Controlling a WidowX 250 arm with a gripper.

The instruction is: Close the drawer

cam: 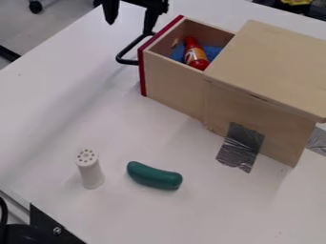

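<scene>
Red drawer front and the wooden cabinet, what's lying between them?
The drawer's open section, holding a red bottle and something blue, as the camera view shows.

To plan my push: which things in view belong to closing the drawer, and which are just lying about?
For the job:
- open drawer
- black handle
- wooden cabinet
- end effector, by the handle

Lying about:
- red bottle and blue item, inside the drawer
- green cucumber-like object, on the table
- white shaker, upright beside it
</scene>
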